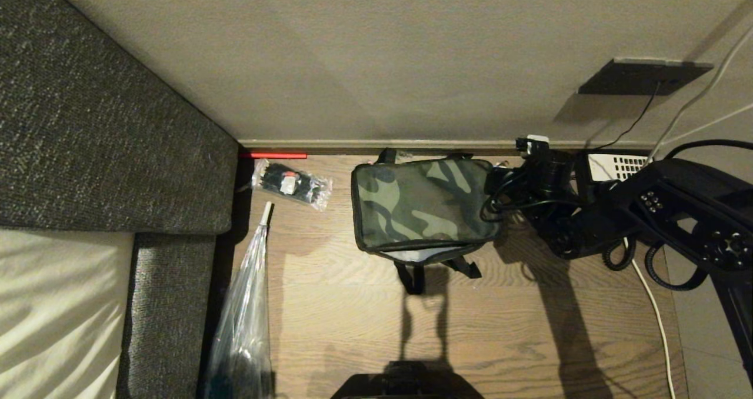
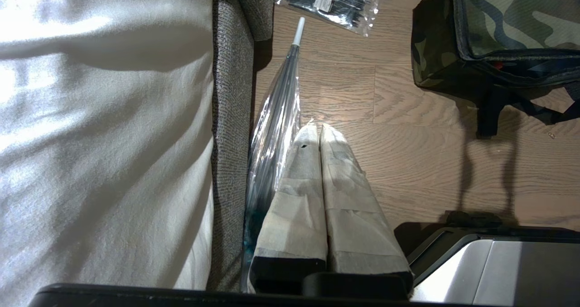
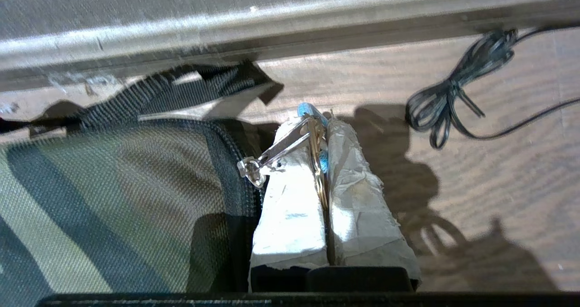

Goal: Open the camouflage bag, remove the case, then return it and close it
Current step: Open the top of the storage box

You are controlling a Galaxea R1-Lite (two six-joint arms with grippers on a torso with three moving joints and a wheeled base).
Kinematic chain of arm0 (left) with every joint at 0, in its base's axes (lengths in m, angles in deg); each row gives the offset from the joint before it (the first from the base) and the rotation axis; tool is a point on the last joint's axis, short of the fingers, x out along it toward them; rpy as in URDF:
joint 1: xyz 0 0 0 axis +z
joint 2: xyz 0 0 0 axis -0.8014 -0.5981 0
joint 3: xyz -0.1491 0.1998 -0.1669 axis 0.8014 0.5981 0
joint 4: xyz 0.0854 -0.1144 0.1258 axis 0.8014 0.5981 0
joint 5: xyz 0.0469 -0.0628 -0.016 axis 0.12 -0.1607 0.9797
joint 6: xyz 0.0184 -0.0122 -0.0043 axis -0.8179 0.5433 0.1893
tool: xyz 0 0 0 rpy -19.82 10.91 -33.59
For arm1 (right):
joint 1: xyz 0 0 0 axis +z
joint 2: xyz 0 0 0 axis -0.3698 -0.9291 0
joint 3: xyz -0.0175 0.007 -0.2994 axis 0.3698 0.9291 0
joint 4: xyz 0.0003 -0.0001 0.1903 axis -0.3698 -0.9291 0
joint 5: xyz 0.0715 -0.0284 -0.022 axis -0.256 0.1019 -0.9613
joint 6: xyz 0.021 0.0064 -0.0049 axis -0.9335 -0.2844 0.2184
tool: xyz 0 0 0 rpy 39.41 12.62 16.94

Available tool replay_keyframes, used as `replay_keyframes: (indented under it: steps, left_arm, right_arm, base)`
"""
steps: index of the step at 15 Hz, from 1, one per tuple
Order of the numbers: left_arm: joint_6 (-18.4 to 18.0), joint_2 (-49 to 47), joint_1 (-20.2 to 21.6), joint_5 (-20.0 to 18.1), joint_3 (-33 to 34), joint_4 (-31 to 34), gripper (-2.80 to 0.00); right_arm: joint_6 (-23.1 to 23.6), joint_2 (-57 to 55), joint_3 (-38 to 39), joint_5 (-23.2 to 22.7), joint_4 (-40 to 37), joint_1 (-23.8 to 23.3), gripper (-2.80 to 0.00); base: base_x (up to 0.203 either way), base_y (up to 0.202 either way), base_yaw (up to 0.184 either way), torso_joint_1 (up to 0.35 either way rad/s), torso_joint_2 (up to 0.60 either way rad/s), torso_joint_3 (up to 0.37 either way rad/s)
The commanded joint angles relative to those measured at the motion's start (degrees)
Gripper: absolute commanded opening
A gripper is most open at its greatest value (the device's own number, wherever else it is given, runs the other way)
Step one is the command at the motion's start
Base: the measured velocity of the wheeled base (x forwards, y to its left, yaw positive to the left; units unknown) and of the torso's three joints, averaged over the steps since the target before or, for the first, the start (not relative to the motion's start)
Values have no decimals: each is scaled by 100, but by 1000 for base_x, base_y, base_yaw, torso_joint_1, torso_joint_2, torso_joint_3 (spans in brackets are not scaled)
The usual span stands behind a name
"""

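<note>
My right tool (image 3: 319,130) clamped on zipper pull (image 3: 290,144), arm reaching low at camouflage bag (image 1: 423,202) on floor by wall | my left tool (image 2: 316,132) parked, pressed together

A wood-plank floor (image 1: 353,305) in a warm brown runs up to a plain beige wall (image 1: 376,52), with a narrow skirting board (image 1: 412,144) along the join. On the left stands a sofa upholstered in dark grey woven fabric (image 1: 106,122), and a pale cream cushion or sheet (image 1: 59,311) (creased, catching the light) lies on its lower part. A dark rectangular wall plate (image 1: 644,76) sits high on the right of the wall, casting a slanted shadow. Light falls from behind the camera, throwing long, hard-edged shadows across the planks toward the wall.
</note>
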Motion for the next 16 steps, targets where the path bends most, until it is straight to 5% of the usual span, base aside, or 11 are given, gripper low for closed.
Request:
replay_keyframes:
  steps: [1, 14, 15, 16]
  left_arm:
    - [-2, 0, 0, -1, 0, -1, -280]
    - [-2, 0, 0, -1, 0, -1, -280]
    - [-2, 0, 0, -1, 0, -1, -280]
    - [-2, 0, 0, -1, 0, -1, -280]
  right_arm:
    - [-6, -8, -94, 0, 28, -1, -280]
    - [342, -78, -171, 32, -14, 8, -280]
    - [364, -78, -146, 53, -7, 8, 0]
    - [370, -80, -66, 43, 3, 7, -280]
  base:
    - [0, 0, 0, 0, 0, 0]
    - [0, 0, 0, 0, 0, 0]
    - [0, 0, 0, 0, 0, 0]
    - [0, 0, 0, 0, 0, 0]
